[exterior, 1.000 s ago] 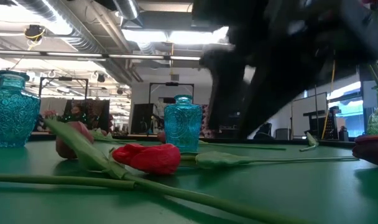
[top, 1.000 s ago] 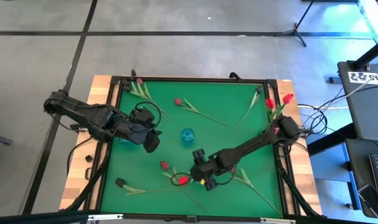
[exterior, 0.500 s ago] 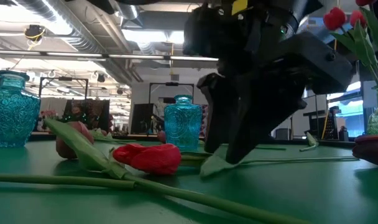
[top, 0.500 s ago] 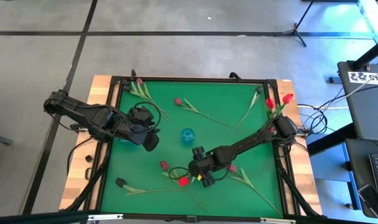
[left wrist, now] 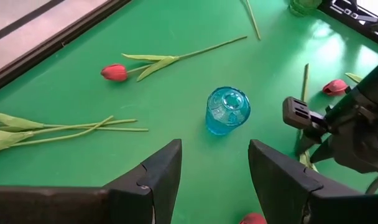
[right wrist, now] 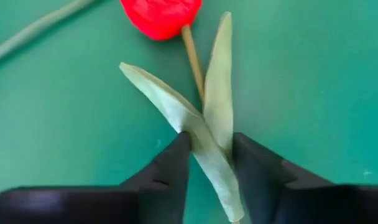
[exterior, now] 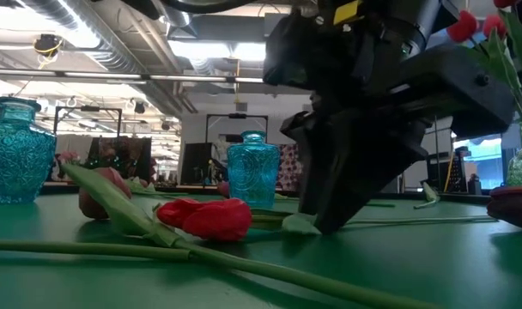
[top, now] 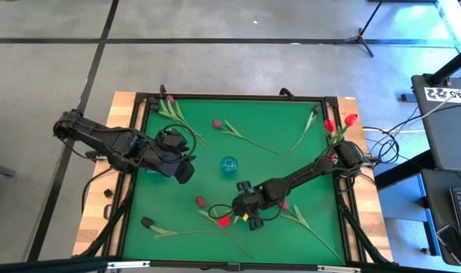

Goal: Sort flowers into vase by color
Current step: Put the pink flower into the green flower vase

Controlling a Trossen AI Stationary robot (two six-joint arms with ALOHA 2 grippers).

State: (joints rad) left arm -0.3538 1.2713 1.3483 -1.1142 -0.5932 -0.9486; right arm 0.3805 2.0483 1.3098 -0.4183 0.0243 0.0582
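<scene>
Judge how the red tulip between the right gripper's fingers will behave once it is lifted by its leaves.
The red tulip probably droops: the right gripper pinches thin leaves, not just the stem. Its long stem likely sags and swings. It looks light, but a narrow leaf could slip out.

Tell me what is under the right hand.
The right hand straddles a red tulip's stem and leaves on the green mat, fingers at either side. The stem beyond the fingers is visible.

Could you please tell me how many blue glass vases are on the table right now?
2. The central vase stands mid-table; the left vase stands near the table's left side, largely covered from above. I see no others.
</scene>
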